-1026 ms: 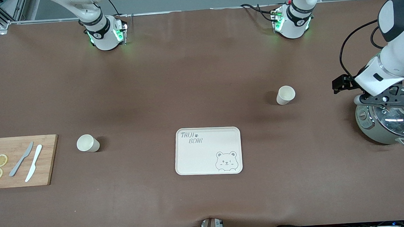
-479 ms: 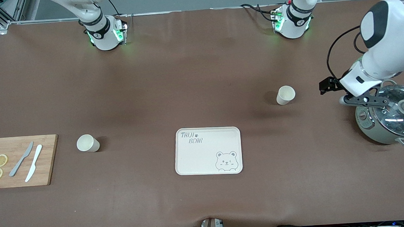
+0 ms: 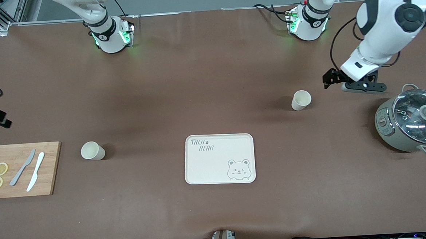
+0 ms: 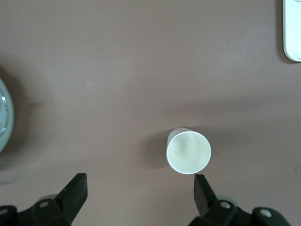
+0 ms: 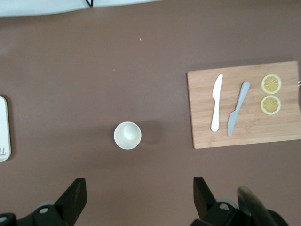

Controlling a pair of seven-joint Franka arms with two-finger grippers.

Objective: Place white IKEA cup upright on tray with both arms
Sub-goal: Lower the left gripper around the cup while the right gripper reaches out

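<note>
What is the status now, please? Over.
Left gripper open over bare table beside one white cup. Right gripper open, high above second cup. Tray bare. Nothing in the way.

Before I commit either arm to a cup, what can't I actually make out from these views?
- Right gripper: open in its wrist view; in the front view the frame edge cuts the arm off.
- Left gripper: open; in the front view its fingers show below the wrist.
- Pot: glare on the glass lid hides any contents.
- Tray: both wrist views show only an edge sliver.
- Both cups: too small in front view to see inside.
</note>
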